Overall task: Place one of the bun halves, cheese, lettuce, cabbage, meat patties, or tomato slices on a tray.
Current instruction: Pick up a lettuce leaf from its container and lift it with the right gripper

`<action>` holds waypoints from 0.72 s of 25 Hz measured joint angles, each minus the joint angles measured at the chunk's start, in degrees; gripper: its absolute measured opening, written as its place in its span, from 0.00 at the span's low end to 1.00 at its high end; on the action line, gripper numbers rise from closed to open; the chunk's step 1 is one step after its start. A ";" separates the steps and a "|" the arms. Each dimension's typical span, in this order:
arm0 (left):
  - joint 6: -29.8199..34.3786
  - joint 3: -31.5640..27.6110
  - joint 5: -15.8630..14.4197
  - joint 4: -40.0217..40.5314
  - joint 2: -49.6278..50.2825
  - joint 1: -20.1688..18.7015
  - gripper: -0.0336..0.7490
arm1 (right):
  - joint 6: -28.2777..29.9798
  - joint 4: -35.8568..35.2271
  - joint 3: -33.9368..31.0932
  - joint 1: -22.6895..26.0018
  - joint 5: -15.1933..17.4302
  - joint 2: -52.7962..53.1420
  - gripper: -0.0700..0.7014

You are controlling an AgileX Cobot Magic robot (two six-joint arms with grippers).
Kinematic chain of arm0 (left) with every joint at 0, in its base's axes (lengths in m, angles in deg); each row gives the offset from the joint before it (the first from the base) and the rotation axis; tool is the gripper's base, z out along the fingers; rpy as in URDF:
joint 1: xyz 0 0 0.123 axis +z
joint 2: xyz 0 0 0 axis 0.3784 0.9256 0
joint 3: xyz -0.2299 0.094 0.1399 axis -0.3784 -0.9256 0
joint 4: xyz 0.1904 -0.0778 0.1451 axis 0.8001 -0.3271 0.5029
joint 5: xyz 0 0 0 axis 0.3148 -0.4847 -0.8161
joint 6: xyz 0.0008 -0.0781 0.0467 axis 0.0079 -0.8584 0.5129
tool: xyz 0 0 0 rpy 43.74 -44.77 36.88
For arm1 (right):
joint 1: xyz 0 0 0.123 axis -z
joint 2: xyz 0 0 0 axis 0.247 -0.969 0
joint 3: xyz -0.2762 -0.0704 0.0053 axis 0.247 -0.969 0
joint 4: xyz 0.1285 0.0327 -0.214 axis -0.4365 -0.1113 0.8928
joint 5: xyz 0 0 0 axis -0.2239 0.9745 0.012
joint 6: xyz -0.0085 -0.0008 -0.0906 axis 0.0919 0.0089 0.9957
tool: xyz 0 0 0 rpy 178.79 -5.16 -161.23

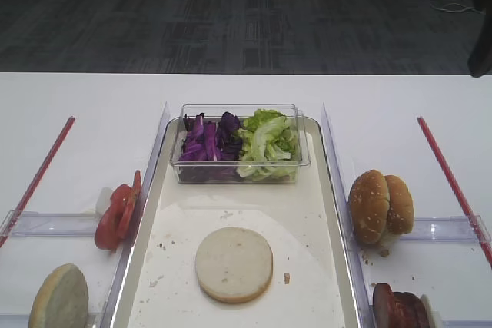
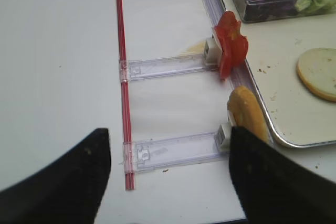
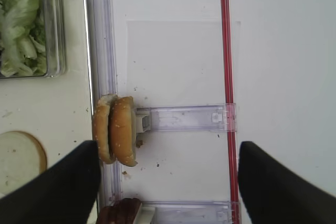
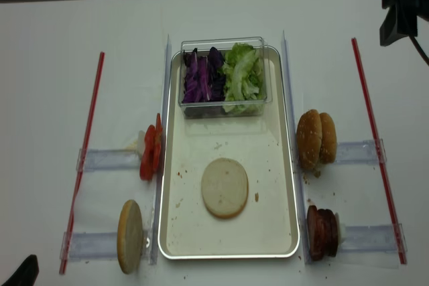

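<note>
right gripper [image 3: 168, 182] hangs open, bun halves [image 3: 115, 129] in view just inside its left finger.

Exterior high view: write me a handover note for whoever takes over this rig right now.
Right tool: open, empty, hovering well behind and to the right of the upright sesame-seeded bun domes.
Left tool: open, empty, raised off to the front left of the red tomato slices.
Silvery rectangular tray: holds one pale round bun half lying flat, plus the clear plastic tub of purple shredded cabbage and green ruffled lettuce.
Dark meat patties stand right of the tray.
Done: bun base placed. Left: next ingredient.
</note>
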 joint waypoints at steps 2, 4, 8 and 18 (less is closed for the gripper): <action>0.00 0.00 0.00 0.00 0.00 0.00 0.63 | 0.00 0.00 0.10 0.00 -0.54 -0.91 0.81; 0.00 0.00 0.00 0.00 0.00 0.00 0.63 | 0.10 0.00 0.10 0.00 -1.59 -1.70 0.81; 0.00 0.00 0.00 0.00 0.00 0.00 0.63 | 0.10 -1.11 0.10 0.00 -3.89 -3.09 0.81; 0.00 0.00 0.00 0.00 0.00 0.00 0.63 | -4.03 -2.40 6.51 -1.56 -2.39 -12.87 0.77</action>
